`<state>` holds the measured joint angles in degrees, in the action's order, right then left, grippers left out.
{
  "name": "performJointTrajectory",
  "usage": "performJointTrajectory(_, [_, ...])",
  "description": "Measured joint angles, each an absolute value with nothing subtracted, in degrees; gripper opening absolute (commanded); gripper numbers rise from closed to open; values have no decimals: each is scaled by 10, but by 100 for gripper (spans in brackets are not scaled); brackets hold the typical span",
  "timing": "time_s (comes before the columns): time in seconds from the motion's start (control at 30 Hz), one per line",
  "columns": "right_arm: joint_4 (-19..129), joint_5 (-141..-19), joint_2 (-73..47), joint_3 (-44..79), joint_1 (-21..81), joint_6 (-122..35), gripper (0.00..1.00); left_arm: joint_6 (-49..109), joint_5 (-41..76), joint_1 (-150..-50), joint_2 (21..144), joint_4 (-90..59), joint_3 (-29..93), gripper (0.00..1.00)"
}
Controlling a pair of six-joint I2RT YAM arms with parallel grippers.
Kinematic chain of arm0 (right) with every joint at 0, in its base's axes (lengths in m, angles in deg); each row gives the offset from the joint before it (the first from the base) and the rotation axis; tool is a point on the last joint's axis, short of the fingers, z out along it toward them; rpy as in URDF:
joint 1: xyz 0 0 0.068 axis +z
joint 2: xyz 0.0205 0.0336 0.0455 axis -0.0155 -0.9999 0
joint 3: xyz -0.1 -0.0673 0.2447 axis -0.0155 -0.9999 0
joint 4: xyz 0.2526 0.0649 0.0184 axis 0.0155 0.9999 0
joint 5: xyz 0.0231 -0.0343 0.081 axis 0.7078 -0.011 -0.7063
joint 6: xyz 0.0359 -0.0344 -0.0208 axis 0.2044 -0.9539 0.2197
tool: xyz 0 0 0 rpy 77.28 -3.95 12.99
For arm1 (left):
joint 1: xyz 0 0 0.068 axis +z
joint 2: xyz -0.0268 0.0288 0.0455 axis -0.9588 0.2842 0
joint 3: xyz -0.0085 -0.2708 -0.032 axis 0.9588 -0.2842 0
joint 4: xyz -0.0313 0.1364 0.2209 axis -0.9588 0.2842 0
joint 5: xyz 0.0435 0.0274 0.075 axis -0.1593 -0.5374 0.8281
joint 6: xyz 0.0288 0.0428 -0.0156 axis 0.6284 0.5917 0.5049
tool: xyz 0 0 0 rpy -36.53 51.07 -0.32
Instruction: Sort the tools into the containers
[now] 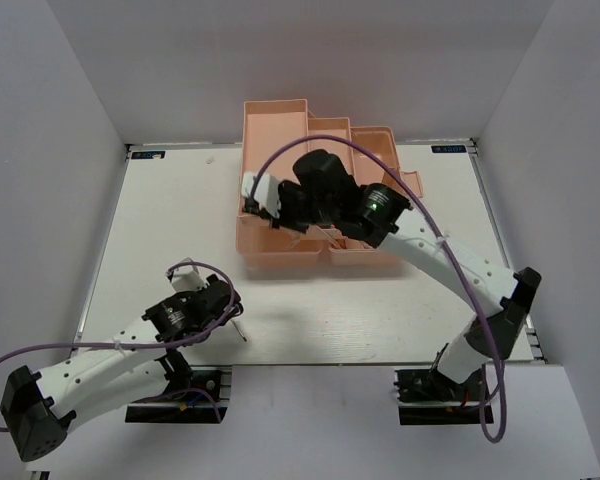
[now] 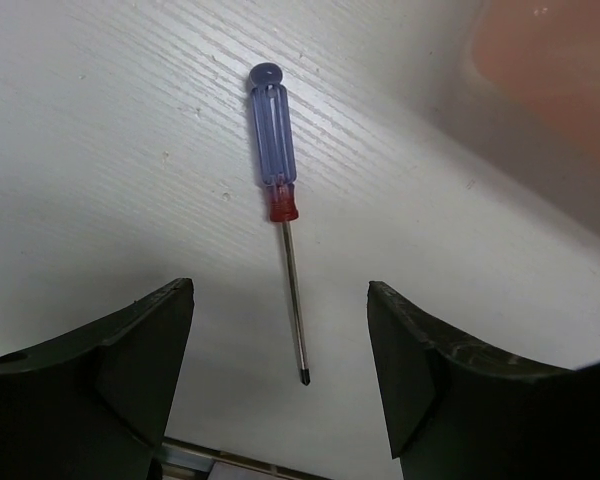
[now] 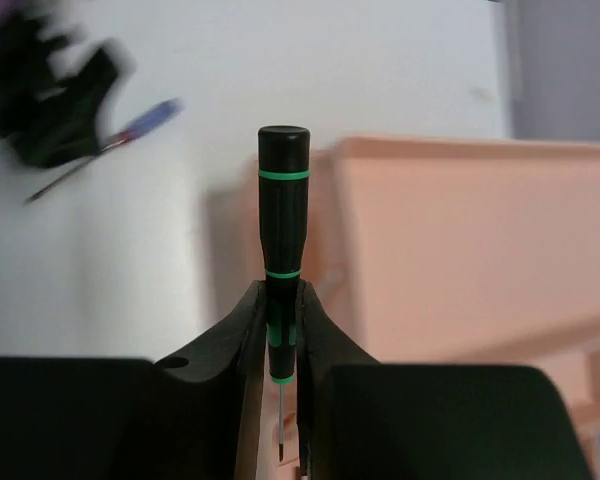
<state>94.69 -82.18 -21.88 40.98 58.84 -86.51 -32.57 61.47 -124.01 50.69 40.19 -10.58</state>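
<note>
The white tabletop (image 1: 380,310), matt and faintly wood-grained, carries a translucent salmon-pink plastic toolbox (image 1: 276,120) at its far middle. The box has smooth walls, and its trays step back in tiers.

The right arm reaches over the box's left part. Its right claw (image 3: 282,292) is pinched tight on a slim black screwdriver with green rings (image 3: 283,200). It grips the lower handle, so the round, smooth cap sticks out beyond the fingers and the thin steel shaft points back toward the wrist. From the wrist view the tool hangs over the box's near edge, where pink wall meets white tabletop. This looks like the delivery step. The next move calls for bringing the tool fully over a compartment before releasing it, or it may fall outside the wall.

The left claw (image 2: 278,295) hovers low near the front of the tabletop with its jaws spread wide and holding nothing. Between its dark, curved fingers lies a screwdriver with a fluted clear-blue handle, red collar and bright metal shaft (image 2: 273,140), flat on the tabletop with its dark cross tip nearest the claw. The handle lies farther out and is the thicker part, so a short advance would give a surer grip than closing on the thin shaft.
</note>
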Motion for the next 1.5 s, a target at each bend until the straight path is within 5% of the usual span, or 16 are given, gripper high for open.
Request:
performJointTrajectory(0.23, [821,-647,-344,481,536,-817,0,-326,615,-1240,545,376,-106,80])
performJointTrajectory(0.27, [812,-636,-366,486,529,-814,37,-326,615,-1240,553,372,-106,80])
performJointTrajectory(0.3, [807,-627,-386,490,521,-807,59,-326,616,-1240,560,370,-106,80])
performJointTrajectory(0.37, [806,-615,-416,491,508,-796,79,-326,618,-1240,576,364,-106,78])
performJointTrajectory(0.47, [806,-618,-432,490,496,-783,79,-328,619,-1240,604,352,-106,70])
performJointTrajectory(0.57, [812,-627,-412,490,485,-761,61,-327,620,-1237,637,335,-106,63])
performJointTrajectory(0.67, [821,-643,-372,488,473,-731,54,-327,620,-1233,666,319,-106,63])
performJointTrajectory(0.93, [816,-712,-144,350,417,-675,54,-298,626,-1201,763,251,-110,60])
performJointTrajectory(1.03, [814,-730,-80,276,402,-667,54,-278,645,-1187,788,230,-105,41])
performJointTrajectory(1.2, [829,-757,-34,171,370,-649,63,-260,653,-1171,813,198,-95,0])
performJointTrajectory(1.23, [836,-762,-28,157,363,-645,71,-259,652,-1171,810,197,-95,0])
performJointTrajectory(1.27, [844,-766,-22,147,358,-641,90,-258,651,-1171,806,199,-95,0])
performJointTrajectory(1.37, [864,-780,-5,132,345,-638,90,-255,639,-1173,774,239,-91,0])
performJointTrajectory(1.43, [878,-808,8,130,340,-645,72,-249,639,-1177,729,280,-75,0])
performJointTrajectory(1.47, [890,-838,16,129,338,-658,34,-239,638,-1179,697,301,-57,0])
performJointTrajectory(1.5, [905,-874,24,129,336,-672,21,-226,638,-1179,670,310,-40,0])
